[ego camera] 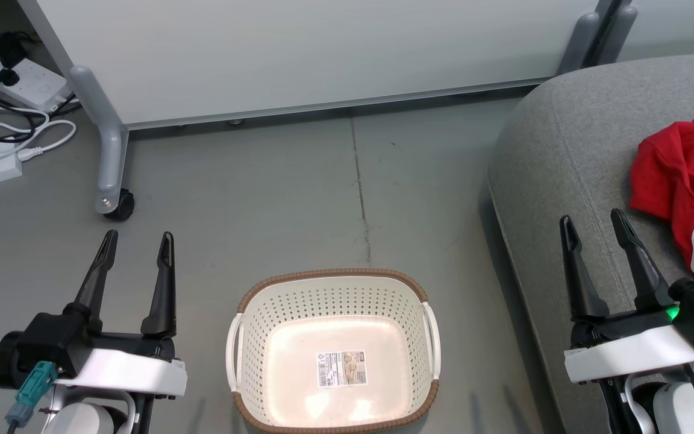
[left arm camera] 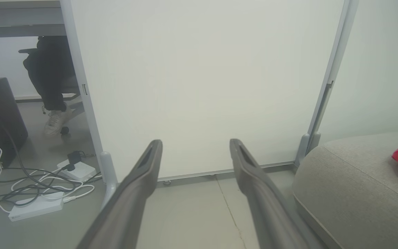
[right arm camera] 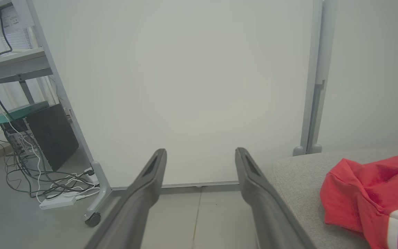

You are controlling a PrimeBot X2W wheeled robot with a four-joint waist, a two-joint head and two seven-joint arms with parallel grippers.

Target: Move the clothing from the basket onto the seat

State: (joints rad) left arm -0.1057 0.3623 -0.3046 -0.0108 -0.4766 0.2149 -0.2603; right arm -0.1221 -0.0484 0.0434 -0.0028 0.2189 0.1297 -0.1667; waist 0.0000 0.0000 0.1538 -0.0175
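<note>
Both pairs of jaws are held wide apart with nothing gripped, the left gripper (ego camera: pixel 139 235) left of the basket (ego camera: pixel 335 274) set on the floor, the right gripper (ego camera: pixel 591 216) over the left edge of the seat (ego camera: pixel 564 138), on which the clothing (ego camera: pixel 678 175) is heaped further right.

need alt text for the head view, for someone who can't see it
An empty cream basket sits on the grey floor between the open left gripper and open right gripper. A red jersey lies crumpled on the grey seat at the right; a white wheeled panel stands behind.
</note>
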